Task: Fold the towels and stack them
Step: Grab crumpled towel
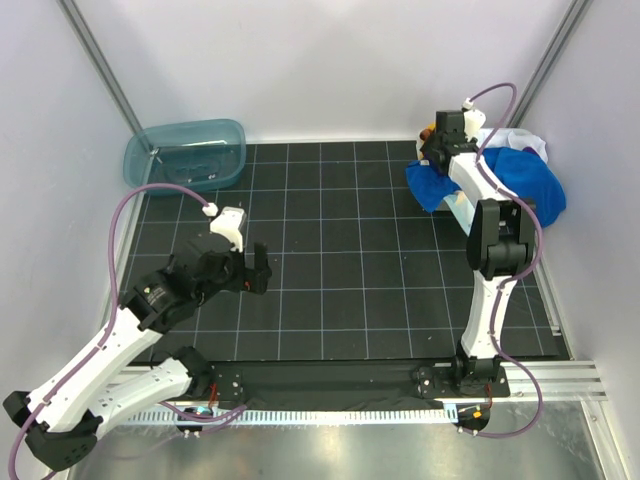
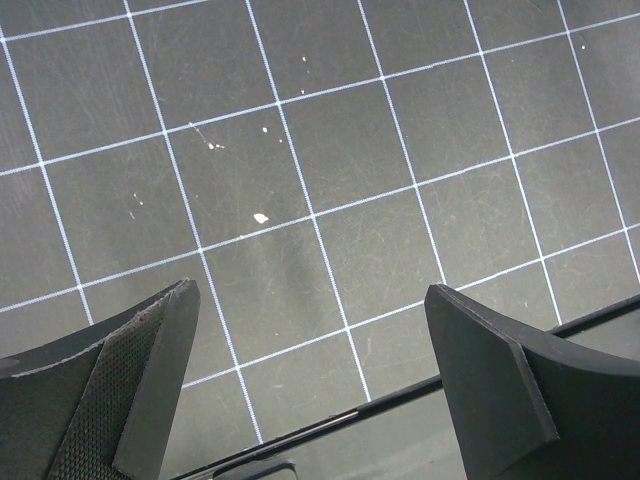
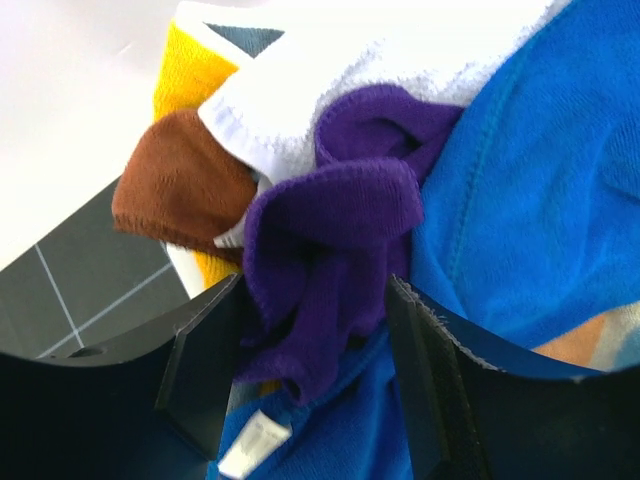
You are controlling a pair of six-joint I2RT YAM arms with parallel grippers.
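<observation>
— While the right gripper [image 3: 315, 300] reached into the far-right heap, what did it hold?
— Its fingers stood astride the purple towel [image 3: 340, 210], to draw it out. Clamped or not, I couldn't tell. Left gripper [image 2: 310, 300] hung spare, fingers wide apart, over bare mat [image 2: 330, 150].

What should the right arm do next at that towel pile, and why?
Probably close the right gripper on the purple towel: its fingers straddle that bunched fold, jaws apparently not yet pinching it. The left gripper hangs open over the gridded mat, away from the pile.
</observation>
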